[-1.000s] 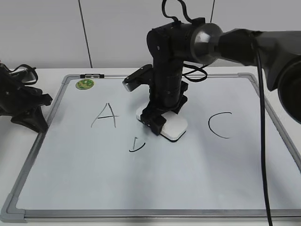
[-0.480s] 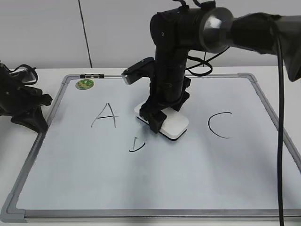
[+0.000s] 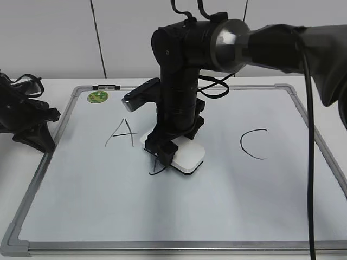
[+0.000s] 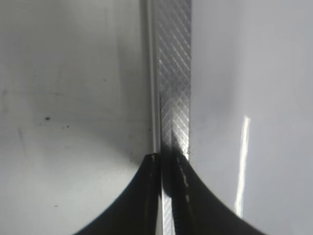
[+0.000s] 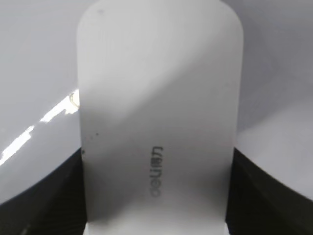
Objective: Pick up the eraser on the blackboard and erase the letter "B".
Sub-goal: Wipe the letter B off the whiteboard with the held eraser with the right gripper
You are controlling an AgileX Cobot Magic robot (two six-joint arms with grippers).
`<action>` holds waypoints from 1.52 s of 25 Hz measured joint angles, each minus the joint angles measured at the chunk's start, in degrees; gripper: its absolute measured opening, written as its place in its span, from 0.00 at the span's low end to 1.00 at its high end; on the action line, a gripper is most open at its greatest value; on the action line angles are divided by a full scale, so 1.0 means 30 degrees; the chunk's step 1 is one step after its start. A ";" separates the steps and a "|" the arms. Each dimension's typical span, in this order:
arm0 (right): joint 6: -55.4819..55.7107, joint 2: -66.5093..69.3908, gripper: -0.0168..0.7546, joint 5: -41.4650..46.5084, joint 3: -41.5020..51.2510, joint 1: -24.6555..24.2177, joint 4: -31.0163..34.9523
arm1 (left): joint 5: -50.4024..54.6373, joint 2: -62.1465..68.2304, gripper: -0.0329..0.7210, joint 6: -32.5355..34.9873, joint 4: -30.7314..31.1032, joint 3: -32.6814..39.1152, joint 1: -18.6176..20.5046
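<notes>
Mid-board, right gripper [image 3: 162,153] pinches the white eraser [image 3: 186,156], pressed flat on the blackboard [image 3: 162,216] over the letter "B" [image 3: 154,170]. Left gripper [image 3: 32,127] sits at the board's left edge; its jaws are shut.

The right arm reaches down over the board's middle, its gripper [image 3: 169,151] clamped; the left gripper [image 3: 32,122] rests at the left edge, fingers together.

The exterior camera is looking down at a slant across the blackboard [image 3: 81,216] from its near edge. The right wrist camera is facing straight down, very close, onto the eraser [image 5: 159,122] between its fingers — also seen in the exterior view. The left wrist camera is hovering close over the board's frame [image 4: 173,73] — just ahead of its gripper.
</notes>
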 joint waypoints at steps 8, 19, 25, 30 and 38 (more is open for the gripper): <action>0.0277 0.0000 0.71 0.0000 -0.1177 0.0000 -0.0106 | 0.0012 0.0000 0.09 0.0000 0.0000 0.0000 0.0000; 0.0316 -0.0233 0.71 -0.0066 -0.0393 0.0000 -0.0684 | 0.0012 0.0000 0.09 0.0000 0.0000 0.0000 0.0000; 0.0351 -0.0415 0.71 -0.1188 0.1000 0.0000 -0.0681 | 0.0012 0.0000 0.09 0.0000 0.0000 0.0000 0.0000; 0.0381 -0.0685 0.71 -0.2159 0.2202 0.0409 -0.0722 | 0.0012 0.0000 0.09 0.0000 0.0000 0.0000 0.0000; 0.0420 -0.0685 0.71 -0.2886 0.2820 0.1084 -0.0793 | 0.0012 0.0000 0.09 0.0000 0.0000 0.0000 0.0000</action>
